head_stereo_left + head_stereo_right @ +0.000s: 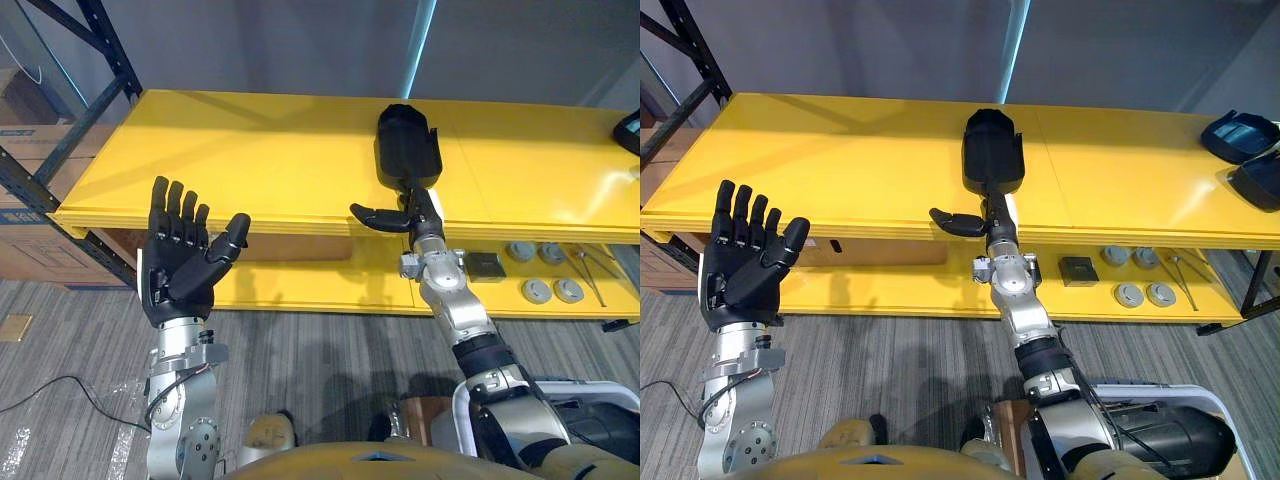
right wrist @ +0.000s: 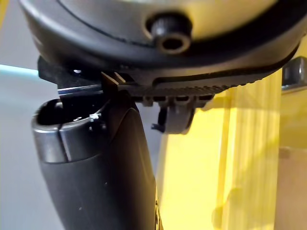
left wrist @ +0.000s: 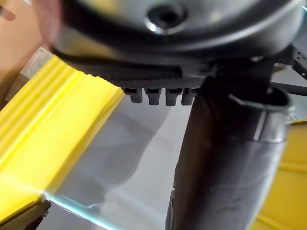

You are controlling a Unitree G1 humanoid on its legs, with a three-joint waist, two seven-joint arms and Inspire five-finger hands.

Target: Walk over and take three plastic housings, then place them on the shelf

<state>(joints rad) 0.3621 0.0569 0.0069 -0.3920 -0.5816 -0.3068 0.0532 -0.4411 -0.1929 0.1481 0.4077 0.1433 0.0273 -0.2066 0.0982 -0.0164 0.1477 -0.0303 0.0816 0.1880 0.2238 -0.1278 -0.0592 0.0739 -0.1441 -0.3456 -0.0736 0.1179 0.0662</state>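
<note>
My right hand holds a black plastic housing (image 1: 408,145) over the yellow top shelf (image 1: 250,160), near its middle and reaching towards the front edge. My right hand (image 1: 993,218) is stretched out to the housing's near end, thumb spread off to the left and clear of it; in the right wrist view the fingers (image 2: 177,101) look straight. Two more dark housings (image 1: 1238,135) sit at the far right end of the same shelf. In front of the shelf's left part my left hand (image 1: 180,255) is raised with its palm towards me, open and holding nothing.
The lower yellow shelf (image 1: 890,285) holds several grey round parts (image 1: 1130,294), a dark square piece (image 1: 1078,270) and thin metal tools (image 1: 1185,275). A dark rack upright (image 1: 60,140) and cardboard boxes (image 1: 25,250) stand at the left. A white-rimmed bin (image 1: 1200,400) sits low right.
</note>
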